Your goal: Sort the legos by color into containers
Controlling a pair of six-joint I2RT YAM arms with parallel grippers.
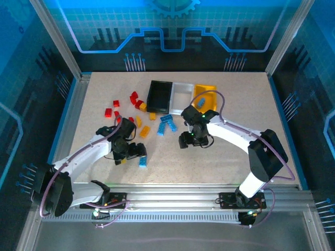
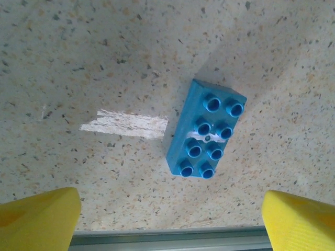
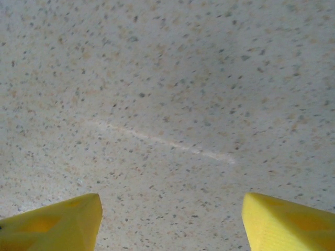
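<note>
A light blue lego (image 2: pixel 205 130) lies studs-up on the table, just ahead of my left gripper (image 2: pixel 170 225). That gripper is open, its yellow fingertips (image 2: pixel 39 219) wide apart and empty. From above, the same blue lego (image 1: pixel 142 161) sits beside the left gripper (image 1: pixel 135 152). My right gripper (image 1: pixel 192 140) hovers open over bare tabletop, with nothing between its yellow fingertips (image 3: pixel 293 222). More legos lie scattered: red ones (image 1: pixel 108 112), orange ones (image 1: pixel 145 131) and blue ones (image 1: pixel 167 123). The black container (image 1: pixel 159 97), white container (image 1: pixel 180 95) and yellow container (image 1: pixel 205 97) stand side by side at the back.
A metal rail (image 2: pixel 167 239) runs along the table's near edge, close behind the left gripper. A pale scuff mark (image 2: pixel 125 124) on the tabletop lies left of the blue lego. Dark and blue patterned walls enclose the table.
</note>
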